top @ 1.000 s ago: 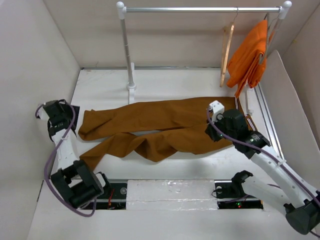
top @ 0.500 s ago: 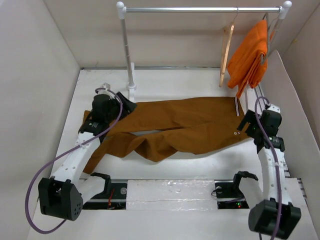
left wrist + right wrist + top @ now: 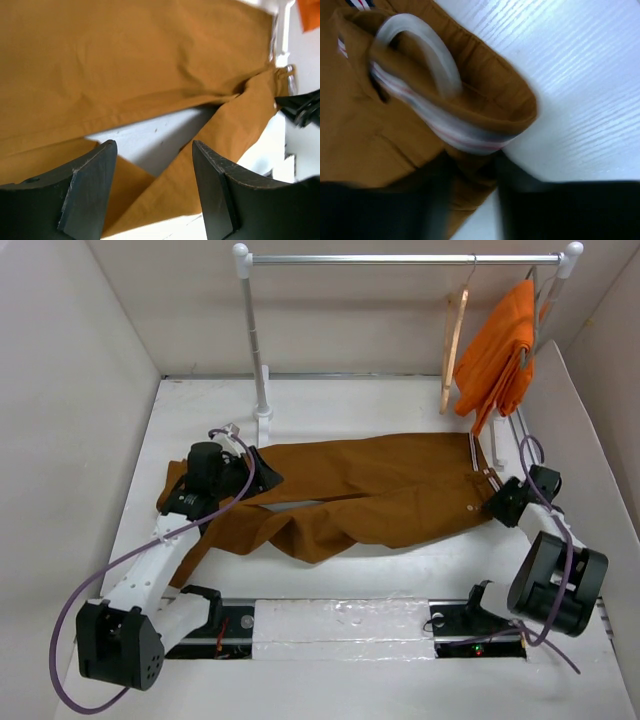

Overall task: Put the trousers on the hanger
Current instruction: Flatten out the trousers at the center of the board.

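While the left gripper (image 3: 154, 149) hovers spread apart above the legs at nine o'clock, the trousers (image 3: 370, 490) lie flat across mid-table. The right gripper (image 3: 497, 508) sits by the striped waistband at three o'clock, too blurred to call its grip. The hanger (image 3: 455, 340) hangs on the rail (image 3: 400, 258) at one o'clock.

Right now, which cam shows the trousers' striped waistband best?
Right wrist: the white-striped inner waistband of the rust-brown cloth trousers sits close up, though motion-blurred. Top external shows it small, at the trousers' right end. Left wrist catches only a distant sliver, upper right.
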